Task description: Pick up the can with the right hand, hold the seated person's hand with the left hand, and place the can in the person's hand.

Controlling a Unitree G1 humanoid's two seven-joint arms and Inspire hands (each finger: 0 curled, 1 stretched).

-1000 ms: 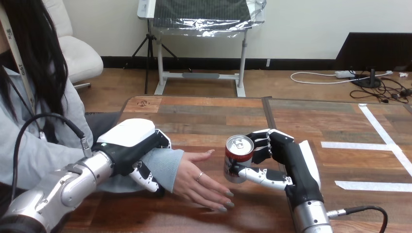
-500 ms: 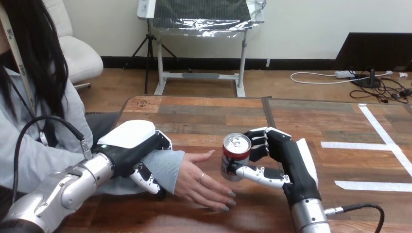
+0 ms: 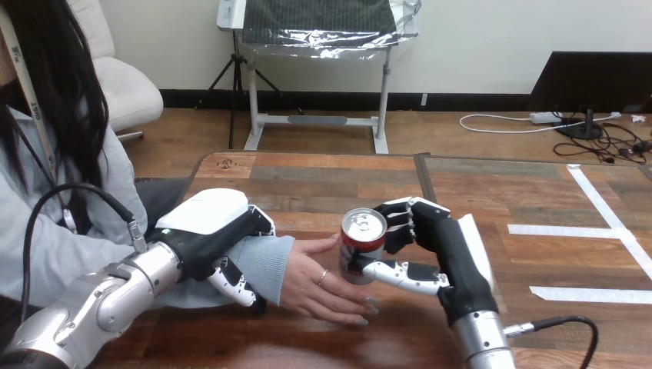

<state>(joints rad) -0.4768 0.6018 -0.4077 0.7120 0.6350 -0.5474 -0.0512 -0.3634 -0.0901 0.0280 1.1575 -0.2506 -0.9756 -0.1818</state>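
Compared with one second earlier, the right hand (image 3: 444, 250) had carried the can (image 3: 361, 244) leftward, from just beyond the fingertips of the person's hand (image 3: 311, 278) to a position between its thumb and fingers. The can stood upright, pinched between the curled fingers (image 3: 398, 224) behind and the thumb in front. Whether it already touched the palm could not be told. The left hand (image 3: 207, 227) lay over the person's wrist, with its fingers curled round the grey sleeve (image 3: 265, 261), steadying the person's hand just above the bench (image 3: 330, 181).

To do the step well, the can should probably be moved further in between the person's thumb and fingers and kept vertical. Release should wait until the person's hand bears it.

The can was a smooth metal cylinder with a silver lid and a red-and-white wall, likely slippery. The sleeve was soft ribbed knit and the bench was planked wood.
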